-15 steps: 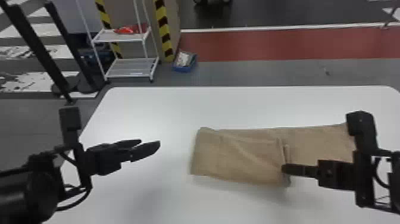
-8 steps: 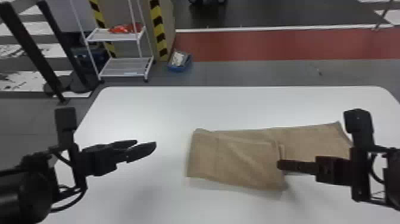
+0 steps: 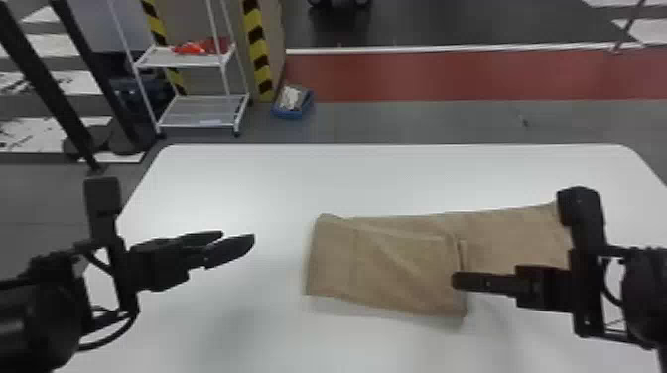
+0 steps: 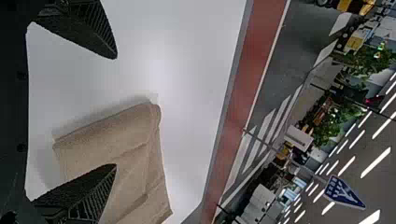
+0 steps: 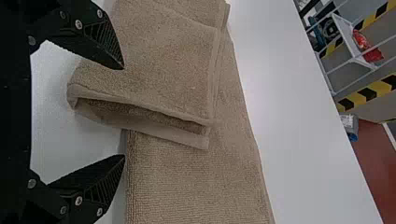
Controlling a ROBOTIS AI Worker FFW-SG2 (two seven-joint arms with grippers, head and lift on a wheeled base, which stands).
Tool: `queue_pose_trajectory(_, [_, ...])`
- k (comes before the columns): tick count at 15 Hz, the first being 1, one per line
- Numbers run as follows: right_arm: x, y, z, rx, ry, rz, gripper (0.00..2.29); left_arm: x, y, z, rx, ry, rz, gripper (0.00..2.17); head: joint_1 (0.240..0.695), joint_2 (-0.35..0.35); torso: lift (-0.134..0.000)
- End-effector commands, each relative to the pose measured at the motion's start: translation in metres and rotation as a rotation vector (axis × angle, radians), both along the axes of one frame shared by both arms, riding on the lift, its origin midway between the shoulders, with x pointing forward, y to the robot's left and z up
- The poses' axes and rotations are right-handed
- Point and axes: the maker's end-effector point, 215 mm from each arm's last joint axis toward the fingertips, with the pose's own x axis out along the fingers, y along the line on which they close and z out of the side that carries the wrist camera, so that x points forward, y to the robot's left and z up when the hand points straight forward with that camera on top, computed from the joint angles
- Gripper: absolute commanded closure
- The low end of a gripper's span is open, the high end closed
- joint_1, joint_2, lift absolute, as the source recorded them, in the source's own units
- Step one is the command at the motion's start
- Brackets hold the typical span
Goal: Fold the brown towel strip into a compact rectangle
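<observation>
The long brown terry towel strip point(image 3: 397, 268) lies across the near middle of the white, round-cornered surface point(image 3: 278, 183). Its left part is folded over toward the right, askew and lightly creased, with hemmed edges gaping slightly; a flatter stretch runs on to the right. The black two-fingered right hand point(image 3: 458, 281) is open at the fold's hemmed end, and the black two-fingered left hand point(image 3: 238, 237) is open, apart from the towel's left side. Beyond stand a white metal shelf rack point(image 3: 198, 114), a blue box point(image 3: 293, 114) on the grey floor point(image 3: 422, 124), and a red floor band point(image 3: 446, 74)
</observation>
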Motion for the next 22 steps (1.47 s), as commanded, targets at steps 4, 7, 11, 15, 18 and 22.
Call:
queue_pose_trajectory(4, [-0.003,0.011,-0.007,-0.009,0.020,0.022,0.38,0.001,0.003,0.000,0.005,-0.008,-0.001,0.05,0.695,0.094,-0.120])
queue_pose_trajectory(7, [-0.004,0.012,-0.009,-0.009,0.028,0.027,0.38,0.001,0.004,-0.002,0.006,-0.005,0.003,0.05,0.695,0.103,-0.120])
queue_pose_trajectory(11, [-0.005,0.011,-0.013,-0.015,0.036,0.028,0.48,0.001,0.001,-0.002,0.007,-0.008,-0.002,0.05,0.695,0.104,-0.120])
queue_pose_trajectory(15, [-0.008,0.014,-0.020,-0.012,0.056,0.033,0.67,0.001,0.001,-0.003,0.007,-0.007,-0.004,0.05,0.695,0.102,-0.120])
queue_pose_trajectory(18, [-0.007,0.016,-0.020,-0.011,0.057,0.040,0.96,0.002,0.002,-0.004,0.006,-0.007,-0.003,0.05,0.695,0.104,-0.120])
queue_pose_trajectory(22, [-0.003,0.016,-0.017,-0.006,0.051,0.037,0.97,0.003,0.002,-0.006,0.005,-0.007,-0.002,0.05,0.695,0.109,-0.120])
